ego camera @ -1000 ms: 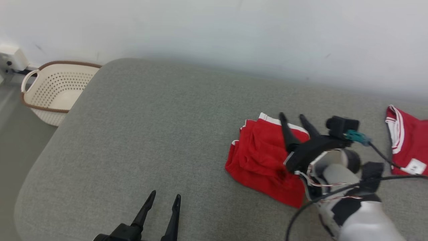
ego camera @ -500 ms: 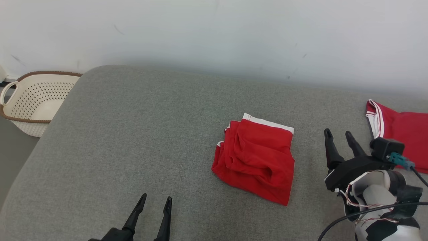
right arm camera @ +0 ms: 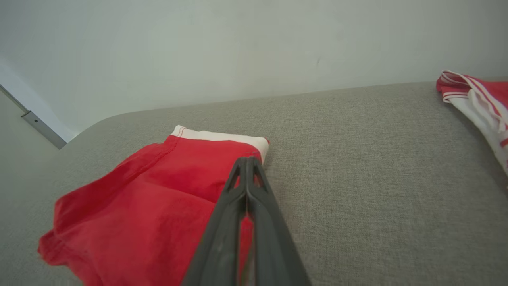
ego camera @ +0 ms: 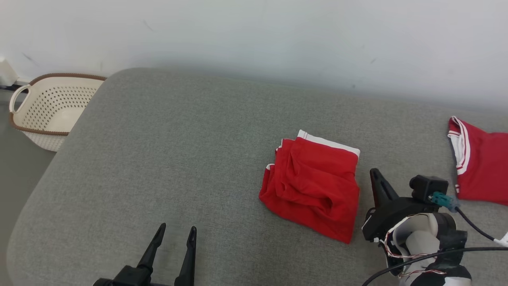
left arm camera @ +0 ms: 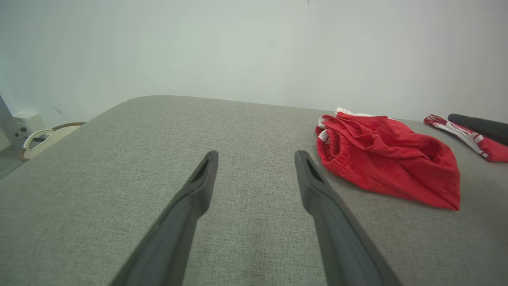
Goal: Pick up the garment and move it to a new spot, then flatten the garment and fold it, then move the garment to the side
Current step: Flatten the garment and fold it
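The grey cushion [ego camera: 178, 159] carries the folded red garment [ego camera: 313, 182] right of its middle. It seems light, soft and limp; pinch it through all layers at one edge. The right gripper [ego camera: 376, 175] is closed and empty beside it; the left gripper [ego camera: 176, 232] is wide and empty.

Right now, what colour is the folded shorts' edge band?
White band on red shorts; right wrist view shows it best.

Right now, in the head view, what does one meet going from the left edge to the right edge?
basket → left gripper → folded garment → right gripper → second garment
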